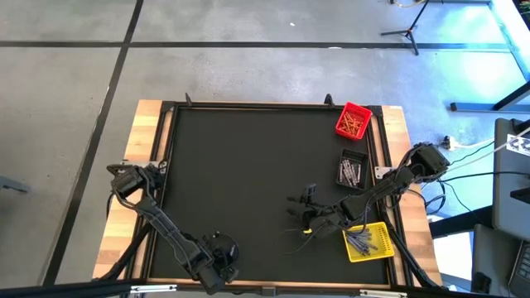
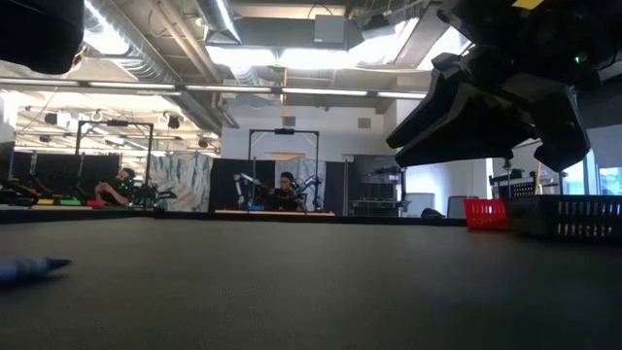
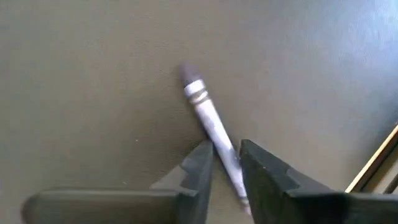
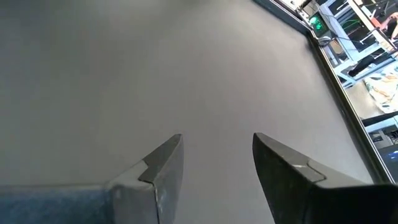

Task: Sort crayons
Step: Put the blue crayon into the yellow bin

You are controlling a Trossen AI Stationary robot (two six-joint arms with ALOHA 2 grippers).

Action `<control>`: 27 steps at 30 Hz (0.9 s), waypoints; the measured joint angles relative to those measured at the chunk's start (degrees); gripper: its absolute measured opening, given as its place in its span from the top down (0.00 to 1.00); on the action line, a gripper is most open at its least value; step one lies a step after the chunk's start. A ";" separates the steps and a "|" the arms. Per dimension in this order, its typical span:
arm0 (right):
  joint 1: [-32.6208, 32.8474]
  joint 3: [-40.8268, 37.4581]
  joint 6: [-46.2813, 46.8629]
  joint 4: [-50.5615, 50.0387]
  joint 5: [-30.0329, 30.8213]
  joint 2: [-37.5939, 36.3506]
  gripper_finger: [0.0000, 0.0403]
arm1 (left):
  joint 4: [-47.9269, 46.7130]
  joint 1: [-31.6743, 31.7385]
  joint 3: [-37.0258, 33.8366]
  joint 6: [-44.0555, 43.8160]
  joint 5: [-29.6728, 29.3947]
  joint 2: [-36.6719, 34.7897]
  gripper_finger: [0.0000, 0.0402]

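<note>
Crayon [image 3: 211, 127] in pale blue-grey is lying flat on the dark mat [image 1: 248, 174], and the left gripper [image 3: 225, 163] is standing right over it, its two fingers [image 3: 200, 163] sitting narrowly on either side of the stick and apparently touching it; whether they are truly pinching it cannot be told. In the high view this left gripper [image 1: 217, 252] is sitting at the mat's near edge, low on the left half. In the low view a blurred blue crayon tip [image 2: 34, 266] is lying on the mat at the far left.

Right gripper [image 4: 217, 163] is hanging above bare mat with its fingers [image 4: 165, 163] parted and nothing between them. From above, the right gripper [image 1: 305, 211] is reaching toward the mat's middle, just beside the yellow bin [image 1: 368, 241].

Sorted crayons are resting in three bins along the right side: red-orange crayons [image 1: 351, 123] are filling the red bin [image 1: 354, 120] near the far corner, grey sticks [image 1: 350, 172] are lying in the dark bin [image 1: 352, 170] below it, and blue-grey ones [image 1: 361, 240] are lying in the yellow bin nearest the front
</note>
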 joint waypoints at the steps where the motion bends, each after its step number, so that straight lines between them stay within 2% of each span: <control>1: -0.01 0.00 0.00 0.03 0.00 0.00 0.53 | -0.01 -0.03 0.00 1.08 -0.03 0.04 0.82; 6: -0.76 0.00 0.09 0.06 -0.55 0.00 0.53 | -0.07 -0.03 -0.07 5.19 -0.03 0.10 0.93; 9: -1.61 0.01 0.36 0.12 -3.05 0.00 0.53 | 0.25 -0.03 -0.07 8.08 -0.05 0.16 0.98; 15: -3.50 0.02 1.25 0.82 -10.35 0.00 0.53 | -0.07 0.04 1.01 13.36 0.15 0.29 0.98; 18: -3.39 0.02 1.26 2.21 -11.98 0.00 0.53 | -1.63 -0.22 3.00 16.84 0.26 0.31 0.98; 23: -3.37 0.04 1.77 8.09 -12.72 0.00 0.53 | -2.80 -1.71 6.69 24.11 -5.20 -0.14 0.98; 27: -3.84 0.04 2.53 14.12 -21.06 0.00 0.47 | -1.53 -3.14 7.34 28.23 -12.47 -0.14 0.98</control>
